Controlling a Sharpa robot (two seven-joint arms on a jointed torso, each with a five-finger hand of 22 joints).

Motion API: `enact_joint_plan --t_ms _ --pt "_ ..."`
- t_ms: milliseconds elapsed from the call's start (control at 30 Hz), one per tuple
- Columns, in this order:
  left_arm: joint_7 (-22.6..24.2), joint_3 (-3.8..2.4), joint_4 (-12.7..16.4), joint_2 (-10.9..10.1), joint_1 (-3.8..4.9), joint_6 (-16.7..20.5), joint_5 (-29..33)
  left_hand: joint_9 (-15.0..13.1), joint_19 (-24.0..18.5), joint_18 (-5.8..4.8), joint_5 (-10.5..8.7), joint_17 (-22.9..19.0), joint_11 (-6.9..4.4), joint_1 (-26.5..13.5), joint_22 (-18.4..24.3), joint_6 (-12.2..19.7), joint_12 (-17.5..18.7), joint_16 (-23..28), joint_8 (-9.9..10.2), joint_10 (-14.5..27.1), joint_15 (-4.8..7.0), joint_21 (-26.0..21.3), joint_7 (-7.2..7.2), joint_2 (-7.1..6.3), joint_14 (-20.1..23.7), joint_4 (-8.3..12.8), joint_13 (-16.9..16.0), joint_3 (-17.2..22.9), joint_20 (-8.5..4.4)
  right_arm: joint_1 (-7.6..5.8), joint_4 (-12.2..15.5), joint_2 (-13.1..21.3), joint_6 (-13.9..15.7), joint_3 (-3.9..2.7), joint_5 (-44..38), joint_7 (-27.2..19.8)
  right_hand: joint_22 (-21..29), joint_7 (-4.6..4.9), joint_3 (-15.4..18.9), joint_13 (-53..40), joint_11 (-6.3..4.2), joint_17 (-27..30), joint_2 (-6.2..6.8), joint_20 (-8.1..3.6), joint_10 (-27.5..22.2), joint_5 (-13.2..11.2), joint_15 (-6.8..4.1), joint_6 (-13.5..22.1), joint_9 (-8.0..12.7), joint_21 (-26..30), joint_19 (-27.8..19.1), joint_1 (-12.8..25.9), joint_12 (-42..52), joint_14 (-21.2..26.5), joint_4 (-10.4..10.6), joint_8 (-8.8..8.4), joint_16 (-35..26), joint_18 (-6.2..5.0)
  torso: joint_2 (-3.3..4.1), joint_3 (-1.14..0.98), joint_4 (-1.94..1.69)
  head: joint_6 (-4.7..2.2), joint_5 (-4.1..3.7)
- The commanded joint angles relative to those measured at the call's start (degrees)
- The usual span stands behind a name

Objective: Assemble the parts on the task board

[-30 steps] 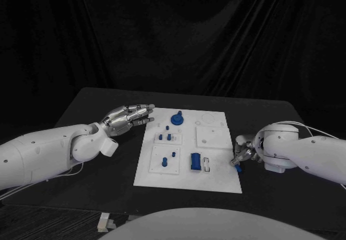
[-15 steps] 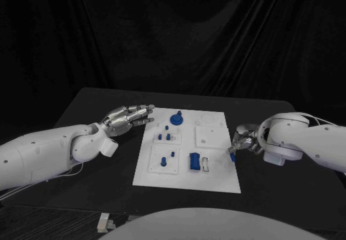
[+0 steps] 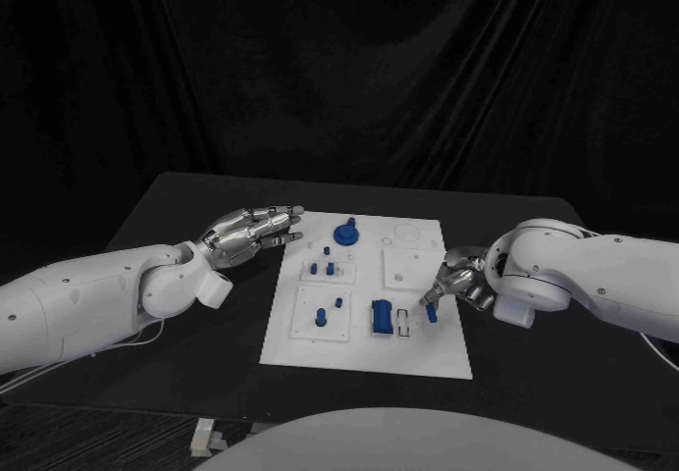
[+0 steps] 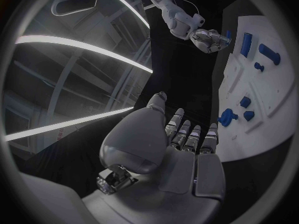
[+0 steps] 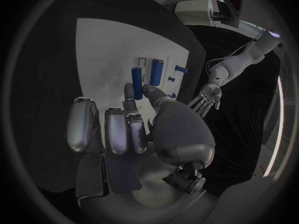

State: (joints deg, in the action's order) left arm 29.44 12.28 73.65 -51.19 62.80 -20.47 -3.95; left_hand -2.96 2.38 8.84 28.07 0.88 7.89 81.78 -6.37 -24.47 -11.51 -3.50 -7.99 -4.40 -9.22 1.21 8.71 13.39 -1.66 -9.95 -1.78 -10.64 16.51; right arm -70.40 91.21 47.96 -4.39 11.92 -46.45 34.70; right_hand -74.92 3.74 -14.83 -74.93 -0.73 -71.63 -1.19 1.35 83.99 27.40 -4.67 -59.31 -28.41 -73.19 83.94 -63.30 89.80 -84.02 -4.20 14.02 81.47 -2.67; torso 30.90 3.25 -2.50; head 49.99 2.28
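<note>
- The blue pin (image 3: 430,312) is the part I am carrying: my right hand (image 3: 455,282) pinches it between thumb and a fingertip, my other fingers (image 5: 118,130) loosely curled beside it, nothing else in them.
- In my right wrist view the pin (image 5: 136,83) stands up out of my fingertips, over the task board (image 3: 425,358), not yet seated by my judgement.
- Just beyond my fingertips lies the blue block (image 3: 384,317), with an open rectangular slot (image 3: 407,323) between it and the pin; whether that slot is the pin's place I cannot tell.
- Further from my right fingers, toward my left hand, several parts look done: a short peg (image 3: 323,316) stands in its plate, and small pegs (image 3: 332,267) stand in the next plate.
- Farthest off, the round blue knob (image 3: 348,234) sits near the board's far edge.
- The plate (image 3: 416,267) just past my right fingers is bare, so I judge the work partly done.
- My left hand (image 3: 255,232) rests just beside the board's far corner, fingers apart and lightly bent, holding nothing.
</note>
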Motion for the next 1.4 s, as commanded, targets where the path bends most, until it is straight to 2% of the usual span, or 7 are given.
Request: enact_joint_plan --t_ms 33,333,600,1067,1400 --pt "0.5 -0.06 0.1 0.1 -0.08 -0.8 0.4 0.0 0.2 1.15 0.25 0.1 0.41 -0.1 0.1 0.2 -0.1 -0.2 -0.1 0.1 -0.33 0.2 0.65 0.56 0.0 -0.3 -0.1 0.1 0.24 0.63 -0.3 -0.7 0.1 -0.01 3.9 0.4 -10.0 -0.14 -7.9 -15.1 -0.13 0.2 -0.12 0.18 6.0 -0.4 -0.02 0.5 -0.1 0.5 0.9 0.5 0.2 -2.9 -7.2 0.42 0.2 -1.18 0.02 0.00 -0.01 0.01 -0.11" --pt "0.5 -0.06 0.2 0.1 -0.08 -1.0 0.4 0.0 0.2 1.15 0.25 0.1 0.41 -0.1 0.1 0.2 -0.1 -0.2 -0.1 0.1 -0.33 0.2 0.65 0.56 0.0 -0.3 -0.1 0.1 0.24 2.90 -1.6 -3.1 2.8 -0.01 4.7 0.0 -9.7 -0.18 -7.8 -15.1 -0.15 0.7 -0.25 0.16 6.0 -2.0 -0.04 1.2 -0.3 1.3 0.6 1.7 0.2 -2.8 -6.3 0.53 0.0 -1.35 0.02 0.00 0.01 0.01 0.11" --pt "0.5 -0.06 0.1 0.1 -0.09 -1.2 0.4 0.0 0.1 1.15 0.29 0.1 0.42 0.0 0.1 0.3 -0.1 -0.2 -0.1 0.1 -0.35 0.2 0.65 0.60 0.0 -0.2 -0.1 0.1 0.24 4.16 -3.0 -4.7 5.0 -0.01 4.7 -0.6 -9.4 -0.07 -7.5 -15.1 -0.05 1.2 -0.49 0.21 6.0 -2.4 0.03 2.0 -0.3 2.2 0.3 2.7 0.2 -2.7 -5.2 0.48 -0.3 -1.52 0.02 0.00 0.00 0.01 0.04" --pt "0.3 -0.06 0.0 0.1 -0.10 -1.5 0.4 0.0 0.1 1.15 0.29 0.1 0.42 0.0 0.1 0.3 -0.1 -0.2 -0.1 0.1 -0.35 0.2 0.65 0.60 0.0 -0.2 -0.1 0.1 0.24 4.71 -3.4 -5.4 6.2 -0.01 3.7 -1.0 -9.3 0.03 -7.0 -15.1 0.04 1.6 -0.46 0.27 6.0 -2.9 0.10 2.7 -0.3 2.8 0.1 3.5 0.2 -2.6 -4.1 0.40 -0.5 -1.63 0.01 -0.01 -0.02 0.01 0.24" --pt "0.1 -0.06 -0.1 0.3 -0.11 -1.8 0.4 0.0 0.2 1.15 0.29 0.1 0.41 0.0 0.1 0.4 0.0 -0.1 -0.1 0.1 -0.38 0.2 0.65 0.68 0.1 -0.2 -0.1 0.2 0.24 4.74 -3.4 -5.5 4.5 -0.01 2.7 -0.7 -9.2 0.40 -4.9 -15.1 0.36 1.7 0.51 0.47 6.0 -2.8 0.36 3.7 0.2 3.1 0.1 5.7 0.2 -2.6 -1.8 -0.10 -0.5 -1.66 0.01 -0.01 0.00 0.01 0.11"
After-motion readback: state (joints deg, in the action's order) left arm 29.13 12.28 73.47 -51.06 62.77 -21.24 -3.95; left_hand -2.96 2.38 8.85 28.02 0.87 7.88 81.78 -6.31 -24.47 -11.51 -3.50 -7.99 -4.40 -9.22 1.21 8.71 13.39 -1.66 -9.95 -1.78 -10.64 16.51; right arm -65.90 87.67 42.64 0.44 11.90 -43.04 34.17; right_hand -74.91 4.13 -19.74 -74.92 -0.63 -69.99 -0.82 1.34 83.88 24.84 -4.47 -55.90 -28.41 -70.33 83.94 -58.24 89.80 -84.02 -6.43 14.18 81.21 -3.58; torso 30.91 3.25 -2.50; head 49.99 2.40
